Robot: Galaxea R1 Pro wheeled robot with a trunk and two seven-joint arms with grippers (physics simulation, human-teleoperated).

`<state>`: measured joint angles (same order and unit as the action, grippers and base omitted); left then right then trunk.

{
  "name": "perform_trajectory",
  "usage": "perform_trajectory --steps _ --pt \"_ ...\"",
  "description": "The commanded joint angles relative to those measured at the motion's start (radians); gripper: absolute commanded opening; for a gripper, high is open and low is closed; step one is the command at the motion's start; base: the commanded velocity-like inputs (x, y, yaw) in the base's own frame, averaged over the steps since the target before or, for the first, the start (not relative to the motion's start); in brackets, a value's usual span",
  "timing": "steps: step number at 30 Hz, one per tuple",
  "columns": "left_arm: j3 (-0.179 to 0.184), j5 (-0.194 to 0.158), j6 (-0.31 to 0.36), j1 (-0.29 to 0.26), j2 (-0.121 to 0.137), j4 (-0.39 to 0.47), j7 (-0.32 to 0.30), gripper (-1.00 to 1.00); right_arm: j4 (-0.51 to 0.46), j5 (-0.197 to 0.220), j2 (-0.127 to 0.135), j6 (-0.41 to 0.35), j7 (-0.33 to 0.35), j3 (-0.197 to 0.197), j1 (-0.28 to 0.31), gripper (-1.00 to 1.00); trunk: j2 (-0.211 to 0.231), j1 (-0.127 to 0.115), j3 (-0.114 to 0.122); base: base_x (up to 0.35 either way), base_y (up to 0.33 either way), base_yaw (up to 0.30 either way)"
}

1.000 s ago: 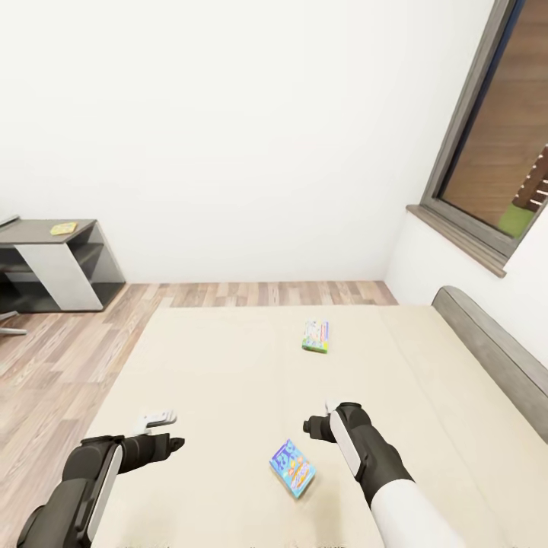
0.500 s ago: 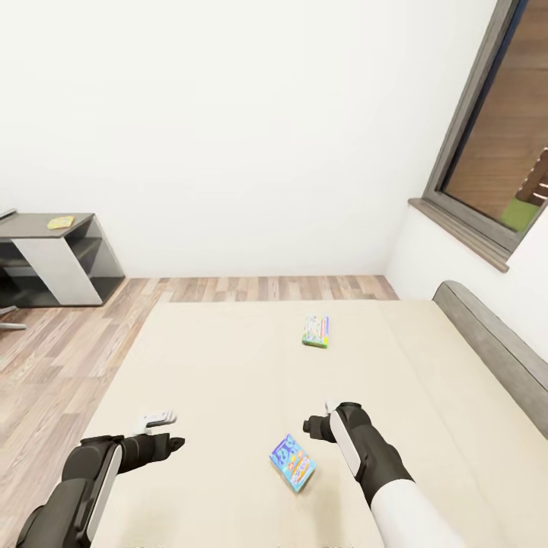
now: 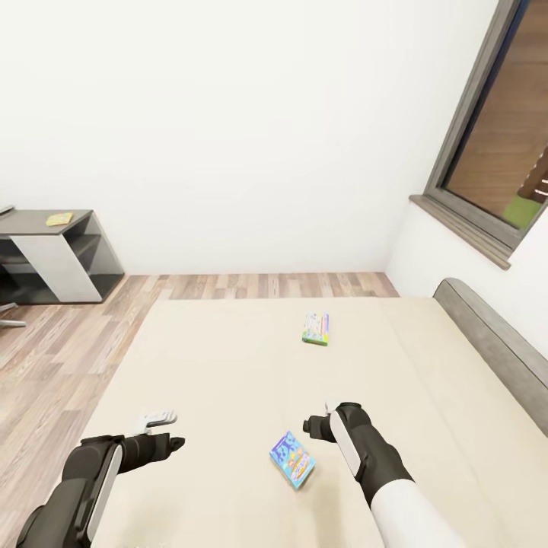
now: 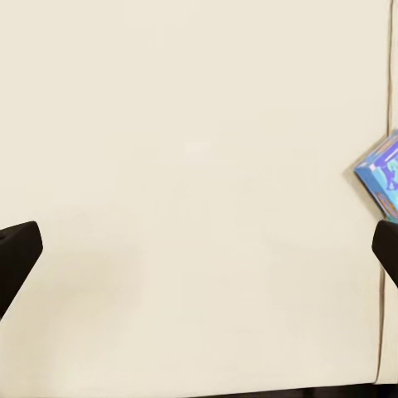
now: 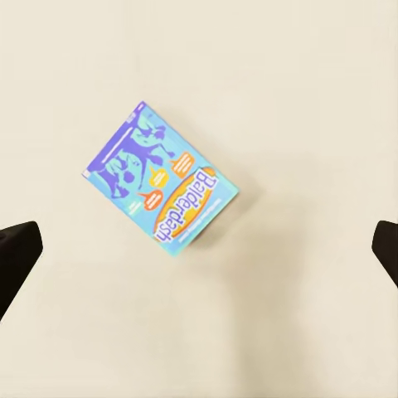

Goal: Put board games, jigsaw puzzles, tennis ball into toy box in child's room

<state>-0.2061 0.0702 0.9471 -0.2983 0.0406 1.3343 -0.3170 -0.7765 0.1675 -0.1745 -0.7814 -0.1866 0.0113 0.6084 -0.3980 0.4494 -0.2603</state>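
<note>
Two board games lie on the bed's beige mattress (image 3: 228, 365). The blue-purple one (image 3: 291, 459) rests near me, between my arms. A green-edged pale blue one (image 3: 316, 329) lies farther up the bed. My right gripper (image 3: 318, 417) hovers open just right of the blue-purple box (image 5: 160, 193), which sits between its spread fingertips (image 5: 16, 253). My left gripper (image 3: 169, 429) is open over bare mattress, with that box (image 4: 381, 174) off to one side. A yellowish jigsaw puzzle (image 3: 59, 220) lies on the table's dark cabinet (image 3: 53, 262). The toy box and the tennis ball are out of view.
A grey headboard (image 3: 487, 342) runs along the bed's right side under a dark-framed window (image 3: 495, 152). Wood-plank floor (image 3: 46, 358) lies between the bed and the cabinet at far left. A white wall closes the back.
The head view has shifted slightly, so the cabinet and far board game sit a little higher in the picture. Neither arm nor the games have moved.
</note>
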Motion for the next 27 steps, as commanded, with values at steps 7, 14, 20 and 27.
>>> perform_trajectory --steps 7,14,20,27 --pt "-0.001 0.007 0.004 -0.001 0.0 0.001 -0.008 1.0 -0.001 0.01 0.0 -0.004 -0.007 0.001 0.001 1.0 -0.002 0.001 -0.006 0.0 0.0 0.0" --pt "-0.001 0.008 0.004 -0.001 -0.001 0.002 -0.007 1.0 -0.001 0.01 0.0 -0.004 -0.006 0.001 0.001 1.0 -0.002 0.001 -0.008 0.0 0.0 0.0" --pt "-0.001 0.008 0.004 -0.001 0.0 0.001 -0.008 1.0 -0.001 0.01 0.0 -0.004 -0.006 0.002 0.001 1.0 -0.002 0.001 -0.009 0.0 0.0 0.0" --pt "-0.001 0.008 0.004 -0.001 0.0 0.002 -0.007 1.0 -0.001 0.01 0.0 -0.004 -0.005 0.002 0.001 1.0 -0.002 0.001 -0.009 0.0 0.0 0.0"
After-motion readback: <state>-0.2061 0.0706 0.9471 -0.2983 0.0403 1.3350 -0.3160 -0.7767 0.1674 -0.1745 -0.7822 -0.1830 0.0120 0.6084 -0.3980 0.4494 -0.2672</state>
